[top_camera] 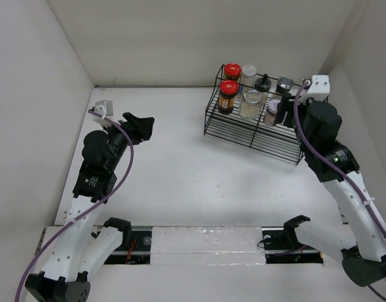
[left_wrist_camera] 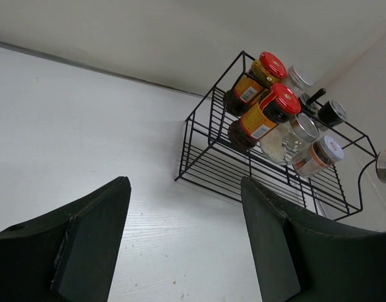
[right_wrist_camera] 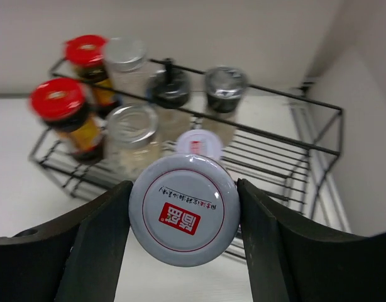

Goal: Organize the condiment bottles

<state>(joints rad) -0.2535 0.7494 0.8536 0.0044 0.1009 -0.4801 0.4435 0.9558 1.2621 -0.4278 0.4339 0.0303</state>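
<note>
- Nearest the lens, the right hand (right_wrist_camera: 183,211) is clenched on a white-lidded jar (right_wrist_camera: 180,221), one finger pressed to each side of it, at the right end of the rack (top_camera: 240,131).
- The left hand (top_camera: 141,126) hangs released, fingers spread wide, above the desk (top_camera: 174,170), well left of the rack.
- Two red-lidded dark jars (top_camera: 228,94) stand one behind the other at the rack's left end.
- Just right of them stand two clear jars (top_camera: 250,104), also front and back.
- Further right in the rack, a black-capped bottle (top_camera: 263,82) and a silver-capped dark jar (top_camera: 284,83) stand at the back, with a pale-capped shaker (top_camera: 273,111) in front.
</note>
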